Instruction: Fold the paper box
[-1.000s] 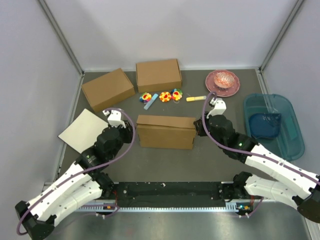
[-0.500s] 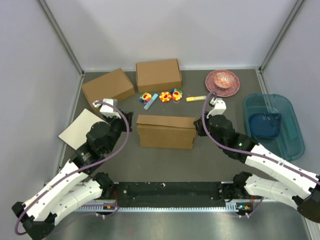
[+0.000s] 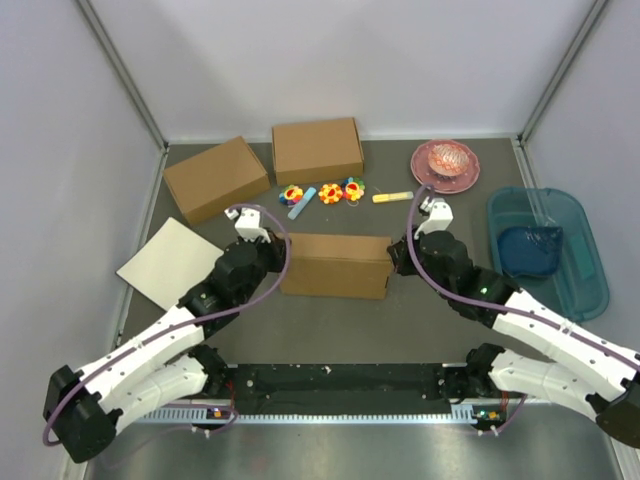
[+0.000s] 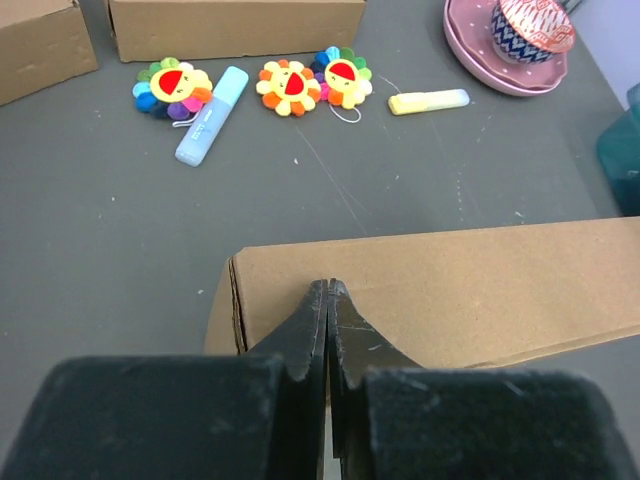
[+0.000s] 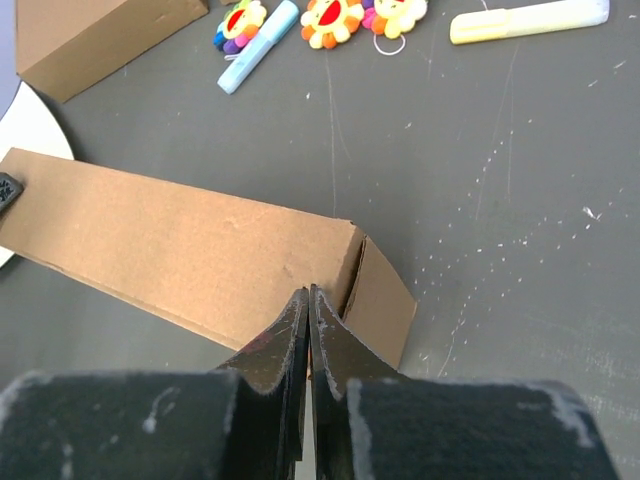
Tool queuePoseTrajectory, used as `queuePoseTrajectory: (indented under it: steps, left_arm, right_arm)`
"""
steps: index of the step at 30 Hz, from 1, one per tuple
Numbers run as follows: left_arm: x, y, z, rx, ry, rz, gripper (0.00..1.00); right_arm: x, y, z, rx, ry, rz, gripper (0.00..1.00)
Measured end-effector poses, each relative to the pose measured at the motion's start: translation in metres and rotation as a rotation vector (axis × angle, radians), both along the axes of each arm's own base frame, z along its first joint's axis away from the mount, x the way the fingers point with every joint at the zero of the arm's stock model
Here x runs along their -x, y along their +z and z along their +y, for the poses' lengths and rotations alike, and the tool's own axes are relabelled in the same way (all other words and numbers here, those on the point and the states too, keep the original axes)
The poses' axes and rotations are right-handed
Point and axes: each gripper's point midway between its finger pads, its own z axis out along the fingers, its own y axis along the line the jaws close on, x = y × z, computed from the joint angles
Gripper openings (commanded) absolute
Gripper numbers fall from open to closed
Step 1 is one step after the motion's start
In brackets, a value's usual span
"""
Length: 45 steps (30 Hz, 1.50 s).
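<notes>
The paper box stands formed and closed in the middle of the table, and shows in the left wrist view and the right wrist view. My left gripper is shut, with its tips on the lid at the box's left end. My right gripper is shut, with its tips on the lid near the box's right end. Neither gripper holds anything between its jaws.
Two formed cardboard boxes stand at the back left. An off-white board lies at the left. Flower toys, a blue marker and a yellow highlighter lie behind the box. A pink plate and a teal tray sit at the right.
My left gripper swung out to the left, then came right onto the box's left end. The lid now lies flat. The right arm has barely moved.
</notes>
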Motion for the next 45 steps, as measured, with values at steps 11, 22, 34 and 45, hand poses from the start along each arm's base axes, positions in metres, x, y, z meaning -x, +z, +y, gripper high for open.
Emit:
queuePoseTrajectory:
  steps: [11, 22, 34, 45]
  left_arm:
    - [0.014, 0.047, 0.025, 0.078, 0.052, -0.106, 0.44]
    - [0.011, 0.034, 0.024, 0.044, 0.061, -0.082, 0.23]
    - [0.024, 0.005, 0.018, 0.111, 0.016, -0.02, 0.15]
    - [0.097, 0.006, 0.017, 0.229, -0.234, -0.003, 0.36]
  right_arm:
    - [-0.001, 0.021, -0.003, 0.076, 0.01, 0.018, 0.38]
    - [-0.007, 0.003, -0.002, 0.137, -0.009, 0.06, 0.24]
    - [0.004, -0.011, -0.004, -0.043, -0.036, 0.027, 0.23]
    - [0.072, -0.021, 0.01, -0.225, 0.215, 0.075, 0.53]
